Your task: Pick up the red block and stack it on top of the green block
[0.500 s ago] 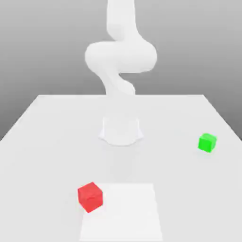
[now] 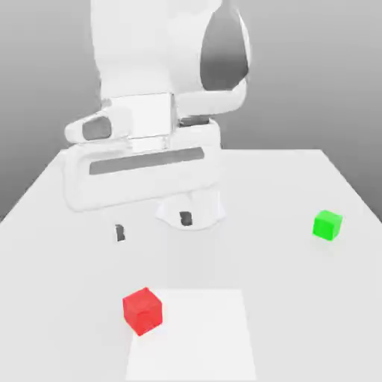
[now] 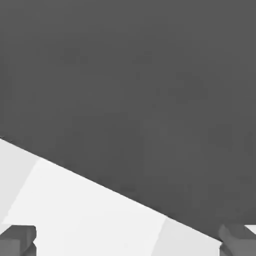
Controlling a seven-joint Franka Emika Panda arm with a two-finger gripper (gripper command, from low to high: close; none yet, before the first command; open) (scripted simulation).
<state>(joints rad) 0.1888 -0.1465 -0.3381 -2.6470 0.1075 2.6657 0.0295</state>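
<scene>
Exterior view: claw (image 2: 153, 225) released, its two fingertips wide apart with nothing between them. Red block (image 2: 142, 311) below the claw in the picture, on the table (image 2: 67, 298), overlapping a corner of the white patch (image 2: 198, 336); whether it sits on the patch or just in front of its edge, cannot tell. Green block (image 2: 327, 225) well apart from the claw, toward the exterior view's right. Arm (image 2: 164, 52) cut off at the upper border; its base (image 2: 201, 209) partly hidden behind the hand (image 2: 142, 168). Pale finger bodies hard to make out against the table; dark tips legible. Hand view: both fingertips (image 3: 19, 240) cut off by the border.
</scene>
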